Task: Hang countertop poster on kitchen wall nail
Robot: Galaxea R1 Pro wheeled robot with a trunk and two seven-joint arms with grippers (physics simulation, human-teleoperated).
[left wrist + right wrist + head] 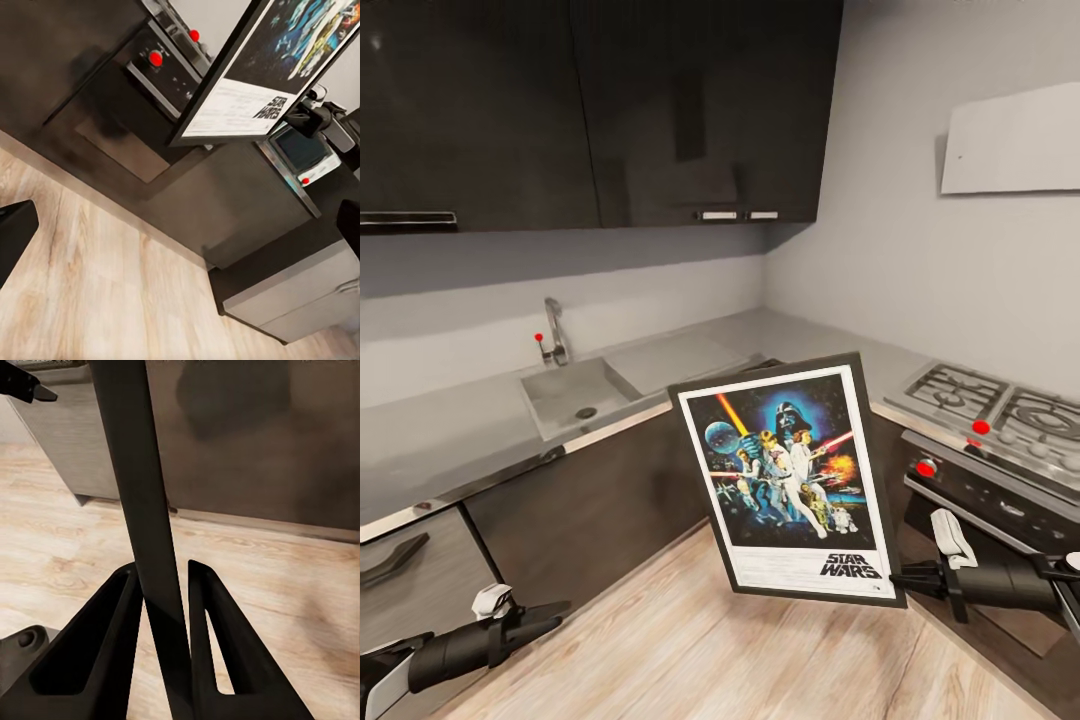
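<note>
Right gripper (161, 607) jaws clamp poster (790, 475) edge (held upright, tilted); left gripper (545, 615) low, jaws parted.

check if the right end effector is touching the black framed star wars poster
Touching. In the right wrist view the right end effector has both fingers pressed against the dark edge of the black-framed Star Wars poster, which runs between them.

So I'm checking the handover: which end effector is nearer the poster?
Right. The right end effector clamps the poster at its lower right edge; the left end effector hangs apart, low over the floor.
</note>
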